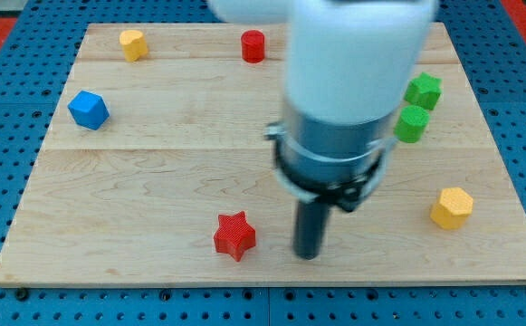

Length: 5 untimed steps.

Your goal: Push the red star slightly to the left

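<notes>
My tip (308, 255) (a plain rod, with no jaws to open or close) rests on the wooden board (154, 181) just to the view's right of the red star (234, 235), near the view's bottom edge

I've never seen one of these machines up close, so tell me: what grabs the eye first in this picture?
The big white and grey arm fills the view's middle and top, ending in a dark rod whose end, my tip, rests on the wooden board. Just to the view's left of it, with a small gap, sits the red star. Bright blocks ring the edges: a blue one at the view's left and two green ones at the right.
</notes>
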Each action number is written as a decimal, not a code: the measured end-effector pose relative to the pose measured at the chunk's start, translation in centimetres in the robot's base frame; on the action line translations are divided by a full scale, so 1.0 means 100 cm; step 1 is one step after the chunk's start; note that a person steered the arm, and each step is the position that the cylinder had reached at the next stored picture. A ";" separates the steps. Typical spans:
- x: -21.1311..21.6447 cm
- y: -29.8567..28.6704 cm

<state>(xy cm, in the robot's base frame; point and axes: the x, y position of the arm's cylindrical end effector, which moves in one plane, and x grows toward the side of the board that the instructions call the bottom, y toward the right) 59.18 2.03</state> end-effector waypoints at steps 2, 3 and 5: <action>-0.015 -0.051; -0.027 -0.033; -0.029 0.026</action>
<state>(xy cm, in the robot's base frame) 56.27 4.67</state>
